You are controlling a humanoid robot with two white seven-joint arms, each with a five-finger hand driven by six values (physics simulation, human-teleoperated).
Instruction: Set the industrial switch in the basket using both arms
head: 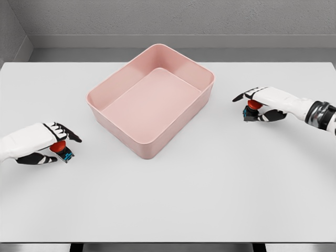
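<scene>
A pink basket (113, 86) sits in the middle of the white table, turned at an angle, and nothing lies inside it. At the left, a small switch with a red button (61, 149) rests on the table under my left hand (55, 144), whose fingers curl around it. A second red-button switch (253, 109) stands at the right, with my right hand (258, 105) still open around it. Both switches are partly hidden by the fingers.
The white table (173, 205) stretches wide in front of the basket. Its front edge runs along the bottom of the view. A grey wall stands behind the table's far edge.
</scene>
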